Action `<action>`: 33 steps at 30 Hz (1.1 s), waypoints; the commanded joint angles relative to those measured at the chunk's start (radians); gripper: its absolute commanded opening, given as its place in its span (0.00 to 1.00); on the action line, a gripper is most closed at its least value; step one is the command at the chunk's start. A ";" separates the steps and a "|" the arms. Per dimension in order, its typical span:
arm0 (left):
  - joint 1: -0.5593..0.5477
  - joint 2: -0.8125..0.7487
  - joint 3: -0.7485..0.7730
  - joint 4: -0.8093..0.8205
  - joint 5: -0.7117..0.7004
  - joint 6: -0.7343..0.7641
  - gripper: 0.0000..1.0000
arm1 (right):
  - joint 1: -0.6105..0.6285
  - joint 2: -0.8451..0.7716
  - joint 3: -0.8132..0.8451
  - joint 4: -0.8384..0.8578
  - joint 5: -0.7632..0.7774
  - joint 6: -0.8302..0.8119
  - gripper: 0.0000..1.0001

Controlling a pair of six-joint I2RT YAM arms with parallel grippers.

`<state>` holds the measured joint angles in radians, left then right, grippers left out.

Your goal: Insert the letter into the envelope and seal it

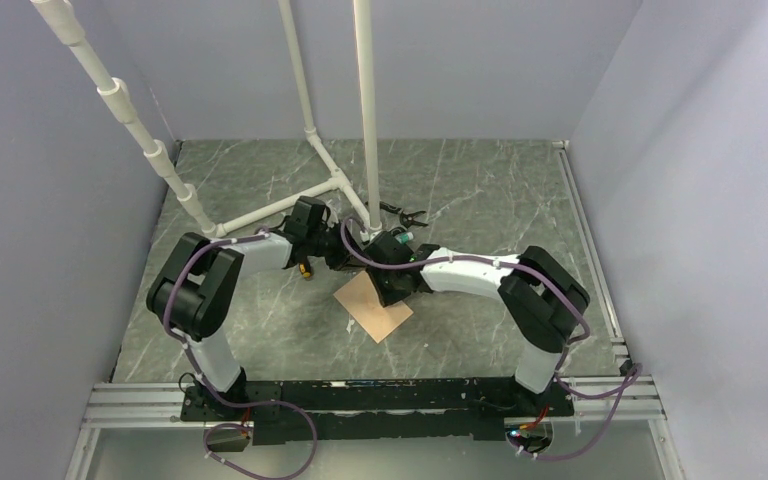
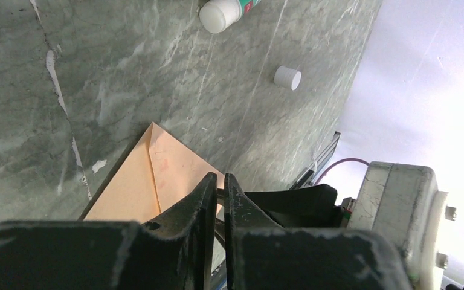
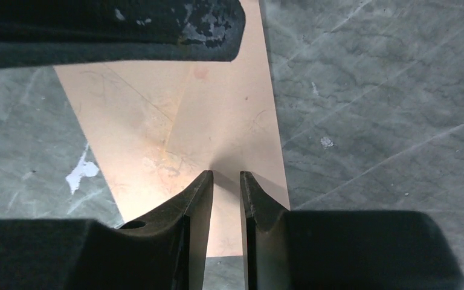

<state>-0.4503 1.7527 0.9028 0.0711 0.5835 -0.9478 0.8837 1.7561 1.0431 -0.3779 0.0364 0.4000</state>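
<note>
From where I stand, both arms reach in to the middle of the table (image 1: pixel 480 190) and meet over the envelope (image 1: pixel 378 318). The right gripper (image 3: pixel 226 176) has its jaws slightly apart, a narrow gap with bare paper showing through it. Nothing is held between them. Their tips sit right at the envelope's face, over their own shadow, though I cannot tell whether they press on it.

The left gripper (image 2: pixel 219 180) is nearly closed, with only a thin slit between its fingers. The tips hang over the envelope's edge, close against the right arm, and I cannot tell whether any paper is nipped in that slit.

The envelope lies flat on the marble-patterned top, set on a diagonal. Its long axis runs from the far left toward the near right, and one end is hidden under the grippers. Slanting creases on its upper face meet in a point near the middle.

Beyond it on the table lie a glue stick (image 2: pixel 220 13) and, apart from it, a small white cap (image 2: pixel 287 77).
</note>
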 commanded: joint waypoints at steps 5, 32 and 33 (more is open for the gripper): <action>-0.003 0.076 0.030 0.024 0.057 0.022 0.13 | 0.016 0.037 0.015 -0.032 0.092 -0.060 0.28; -0.011 0.201 0.002 -0.164 -0.031 0.145 0.03 | 0.059 0.085 0.211 -0.072 0.149 0.039 0.19; -0.011 0.204 0.001 -0.163 -0.030 0.146 0.03 | 0.060 0.096 0.218 -0.075 0.150 0.041 0.19</action>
<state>-0.4568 1.9118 0.9512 0.0071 0.6144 -0.8581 0.9333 1.8111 1.2152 -0.4259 0.1604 0.4145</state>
